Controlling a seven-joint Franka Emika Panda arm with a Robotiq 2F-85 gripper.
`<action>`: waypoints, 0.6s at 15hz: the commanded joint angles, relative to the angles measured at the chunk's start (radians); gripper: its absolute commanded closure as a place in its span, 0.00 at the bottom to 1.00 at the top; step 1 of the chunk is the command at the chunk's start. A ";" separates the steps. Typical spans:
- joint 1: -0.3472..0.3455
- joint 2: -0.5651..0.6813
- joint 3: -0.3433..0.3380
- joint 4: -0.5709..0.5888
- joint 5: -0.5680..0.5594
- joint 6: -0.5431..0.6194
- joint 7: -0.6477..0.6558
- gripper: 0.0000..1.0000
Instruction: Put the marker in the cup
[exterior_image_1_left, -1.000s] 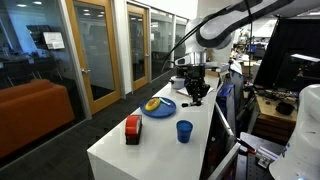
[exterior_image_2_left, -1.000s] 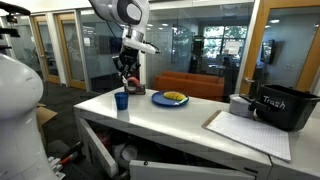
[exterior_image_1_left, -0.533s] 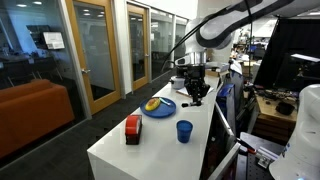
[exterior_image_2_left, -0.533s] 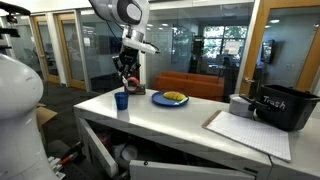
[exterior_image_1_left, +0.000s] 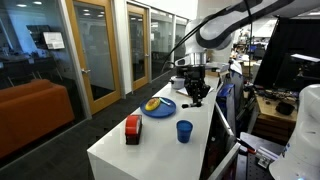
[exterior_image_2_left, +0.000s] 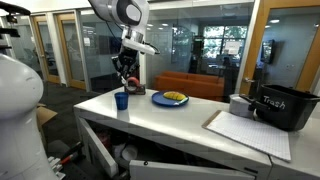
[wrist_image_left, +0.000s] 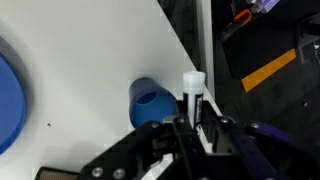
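Note:
My gripper (wrist_image_left: 192, 128) is shut on the marker (wrist_image_left: 193, 95), a dark stick with a pale cap that points away from the jaws. In the wrist view the blue cup (wrist_image_left: 152, 104) stands open just to the left of the marker, apart from it. In both exterior views the gripper (exterior_image_1_left: 195, 95) (exterior_image_2_left: 125, 78) hangs above the white table, with the blue cup (exterior_image_1_left: 184, 131) (exterior_image_2_left: 121, 100) below it. The marker is too small to make out in the exterior views.
A blue plate (exterior_image_1_left: 158, 107) (exterior_image_2_left: 171, 98) holds yellow food. A red-and-black block (exterior_image_1_left: 132, 128) stands near the cup. A black bin (exterior_image_2_left: 277, 106) and a paper sheet (exterior_image_2_left: 250, 130) lie at the table's other end. The table edge (wrist_image_left: 190, 60) runs close beside the cup.

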 joint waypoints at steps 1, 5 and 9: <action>-0.007 -0.007 -0.003 -0.018 0.093 0.018 -0.079 0.95; -0.020 -0.003 -0.027 -0.022 0.208 0.016 -0.180 0.95; -0.046 0.000 -0.058 -0.043 0.263 0.025 -0.283 0.95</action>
